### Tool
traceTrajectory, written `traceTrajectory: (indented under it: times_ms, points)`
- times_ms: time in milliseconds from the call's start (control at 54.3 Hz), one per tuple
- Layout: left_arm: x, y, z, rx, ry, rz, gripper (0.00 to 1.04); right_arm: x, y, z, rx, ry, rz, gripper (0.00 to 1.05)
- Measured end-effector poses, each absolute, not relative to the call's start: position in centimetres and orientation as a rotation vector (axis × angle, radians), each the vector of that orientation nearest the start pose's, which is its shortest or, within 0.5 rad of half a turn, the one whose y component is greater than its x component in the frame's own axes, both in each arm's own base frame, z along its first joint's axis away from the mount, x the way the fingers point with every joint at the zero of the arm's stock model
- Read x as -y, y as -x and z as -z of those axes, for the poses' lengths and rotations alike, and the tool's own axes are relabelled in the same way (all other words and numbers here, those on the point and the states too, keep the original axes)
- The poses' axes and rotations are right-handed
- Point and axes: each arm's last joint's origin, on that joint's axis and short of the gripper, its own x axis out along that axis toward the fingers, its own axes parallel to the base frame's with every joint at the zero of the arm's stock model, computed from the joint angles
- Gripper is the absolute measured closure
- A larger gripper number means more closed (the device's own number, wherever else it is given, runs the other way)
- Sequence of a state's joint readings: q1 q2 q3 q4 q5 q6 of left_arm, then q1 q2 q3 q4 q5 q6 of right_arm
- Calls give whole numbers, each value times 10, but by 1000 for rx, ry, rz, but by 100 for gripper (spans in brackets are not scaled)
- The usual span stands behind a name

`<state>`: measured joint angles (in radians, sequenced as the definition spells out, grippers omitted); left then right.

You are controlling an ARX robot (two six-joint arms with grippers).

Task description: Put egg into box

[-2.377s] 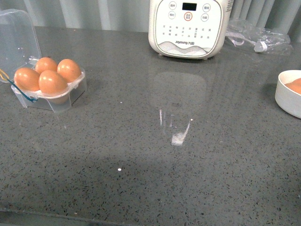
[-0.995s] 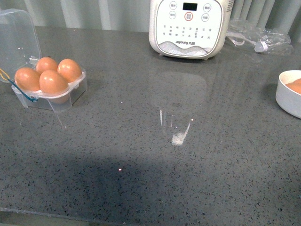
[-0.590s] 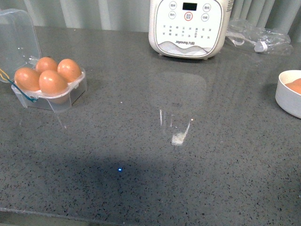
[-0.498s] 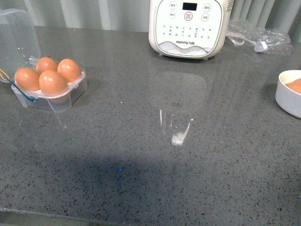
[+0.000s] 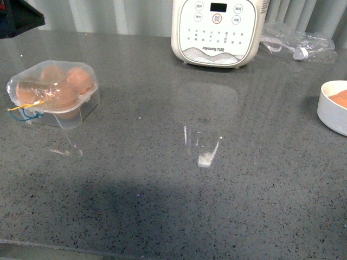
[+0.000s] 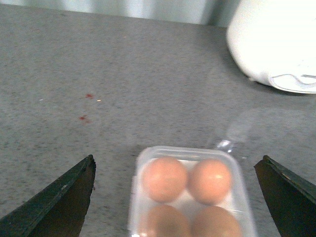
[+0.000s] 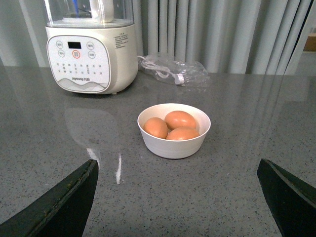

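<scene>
Box (image 5: 54, 95) sits lid-down over four eggs (image 6: 164, 178).

Left gripper (image 6: 180, 197): fingers (image 6: 59, 202) spread wide, nothing between them, nothing touching either tip. Pose angled downward. Right gripper (image 7: 177, 197): fingers (image 7: 61, 202) spread just as wide, also empty, pose nearer level. Front view catches only a dark bit of the left arm (image 5: 19, 16).
</scene>
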<state>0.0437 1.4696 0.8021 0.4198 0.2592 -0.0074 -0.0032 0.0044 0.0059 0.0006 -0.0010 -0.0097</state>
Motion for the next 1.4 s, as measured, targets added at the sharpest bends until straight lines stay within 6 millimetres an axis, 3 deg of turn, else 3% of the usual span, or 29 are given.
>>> traceTrajectory:
  times_ms: [129,221,442,663,866,1143,1401]
  points:
    - [16,-293,-246,-232,43,279,7,0,-98,-165,2,10,2,7]
    - [27,-280,-242,-238,23,289,7,0,-98,-165,2,10,2,7]
    - [33,-268,-242,-236,-31,286,7,0,-98,-165,2,10,2,7]
    - [16,-257,-259,-191,-47,242,7,0,-98,-165,2,10,2,7]
    - [-12,-237,-277,-148,-71,147,7,0,-98,-165,2,10,2,7]
    - [-42,-174,-268,-177,-77,116,7,0,-98,-165,2,10,2,7]
    - [-44,-155,-260,-200,-90,106,7,0,-98,-165,2,10,2,7]
